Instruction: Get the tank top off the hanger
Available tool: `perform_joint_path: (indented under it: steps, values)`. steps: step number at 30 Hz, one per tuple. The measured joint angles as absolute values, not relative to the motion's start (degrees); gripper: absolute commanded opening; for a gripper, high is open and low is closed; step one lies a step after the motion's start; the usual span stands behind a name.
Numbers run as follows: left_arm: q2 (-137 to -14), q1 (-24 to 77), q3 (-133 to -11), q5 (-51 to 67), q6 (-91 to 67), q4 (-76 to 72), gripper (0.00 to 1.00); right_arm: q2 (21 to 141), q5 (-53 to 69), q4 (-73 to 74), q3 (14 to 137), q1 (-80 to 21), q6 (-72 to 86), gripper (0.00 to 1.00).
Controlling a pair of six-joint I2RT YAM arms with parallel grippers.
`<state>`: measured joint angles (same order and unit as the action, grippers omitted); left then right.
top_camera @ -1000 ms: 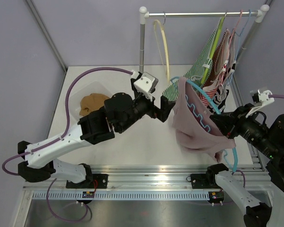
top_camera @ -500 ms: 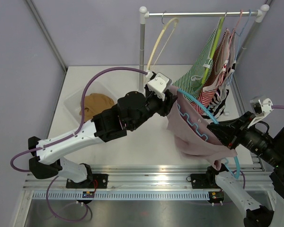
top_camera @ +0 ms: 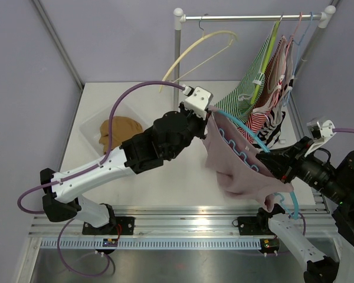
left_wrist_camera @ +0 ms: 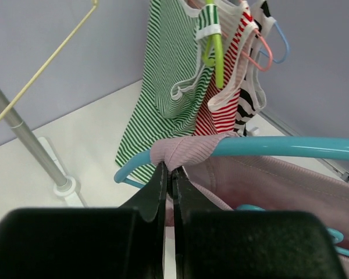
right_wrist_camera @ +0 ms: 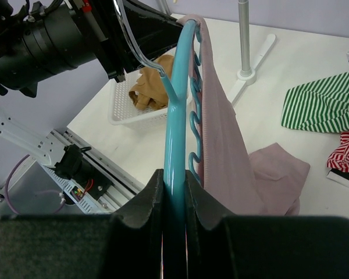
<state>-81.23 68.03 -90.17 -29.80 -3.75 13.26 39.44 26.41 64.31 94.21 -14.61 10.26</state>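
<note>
A pink tank top (top_camera: pixel 242 171) hangs on a teal hanger (top_camera: pixel 248 132) held out over the table, its lower part hanging free above the tabletop. My left gripper (top_camera: pixel 211 115) is at the hanger's far end, shut on the pink strap (left_wrist_camera: pixel 186 148) where it wraps the teal hanger (left_wrist_camera: pixel 279 145); the left gripper (left_wrist_camera: pixel 170 171) pinches the fabric between its tips. My right gripper (top_camera: pixel 277 162) is shut on the hanger's near part. In the right wrist view the right gripper (right_wrist_camera: pixel 175 174) clamps the teal hanger (right_wrist_camera: pixel 177 116), with the tank top (right_wrist_camera: pixel 221 128) draped to its right.
A clothes rail (top_camera: pixel 253 17) spans the back, with a tilted empty cream hanger (top_camera: pixel 200 50) and striped tops (top_camera: pixel 265 88) on it. Its upright post (top_camera: pixel 177 59) stands behind my left arm. A white basket (top_camera: pixel 94 124) holding a brown garment (top_camera: pixel 115 132) sits at the left.
My left gripper moved right to the hanger's end and shut on the pink strap. The cream hanger swung up and sideways. The right arm with the hanger shifted slightly.
</note>
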Motion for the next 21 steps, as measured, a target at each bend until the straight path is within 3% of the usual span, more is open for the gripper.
perform_joint_path:
  steps: [10, 21]
  values:
    - [-79.02, 62.08, -86.41, -40.25, -13.1, 18.04, 0.0, 38.39, 29.67, 61.17, 87.66, -14.61, 5.37, 0.0]
    - [-68.2, 52.86, -78.59, -33.95, -25.26, 24.45, 0.0, 32.32, 36.42, 50.11, 81.76, -14.61, 3.05, 0.0]
